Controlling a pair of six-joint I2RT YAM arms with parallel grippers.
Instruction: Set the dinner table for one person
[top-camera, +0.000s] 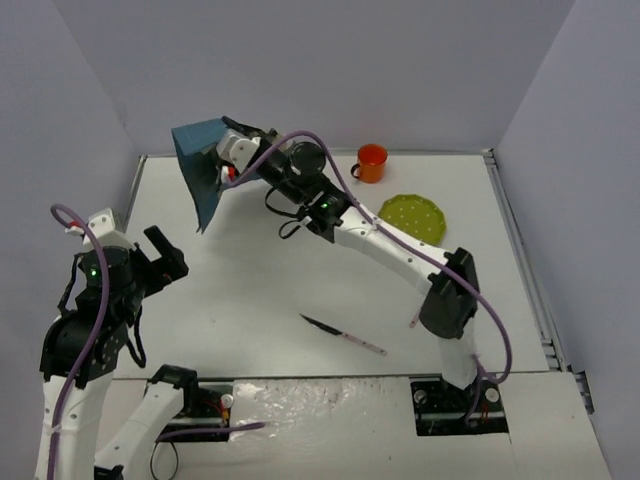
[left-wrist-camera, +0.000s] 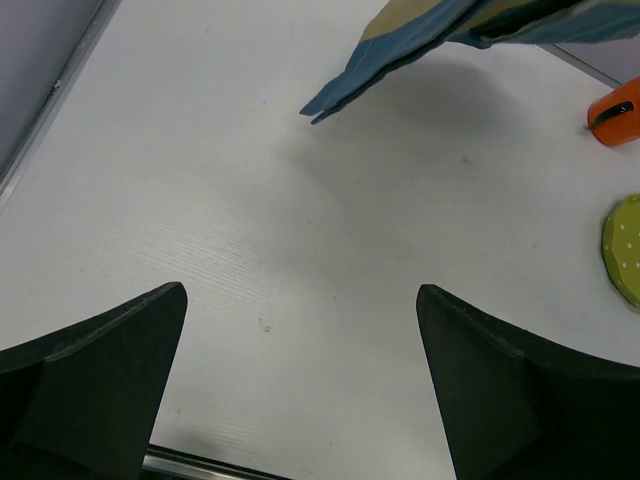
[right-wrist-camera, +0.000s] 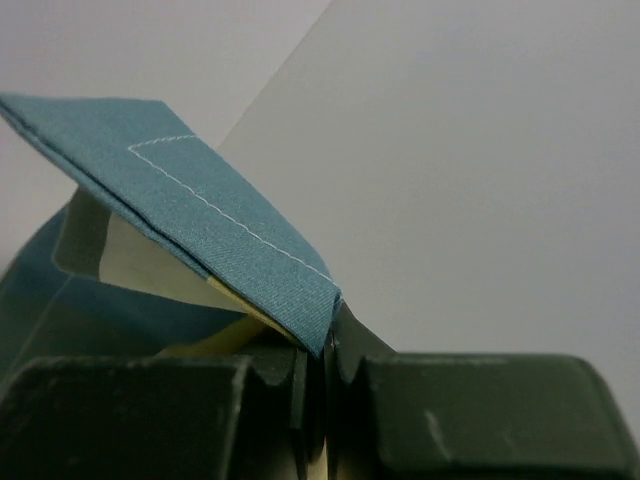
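Note:
A blue-and-tan cloth placemat (top-camera: 200, 172) hangs folded in the air over the back left of the white dinner table (top-camera: 250, 290). My right gripper (top-camera: 228, 163) is shut on its upper edge. The right wrist view has the blue cloth (right-wrist-camera: 220, 220) pinched between the closed jaws of the right gripper (right-wrist-camera: 325, 350). In the left wrist view the placemat's lower corner (left-wrist-camera: 420, 45) hangs well above the table (left-wrist-camera: 200, 150). My left gripper (top-camera: 168, 253) hovers at the table's left side, open and holding nothing (left-wrist-camera: 302, 300).
An orange mug (top-camera: 371, 162) stands at the back, with a green dotted plate (top-camera: 413, 216) to its right and nearer. A knife with a pink handle (top-camera: 342, 335) lies near the front edge. Grey walls close in the table on three sides.

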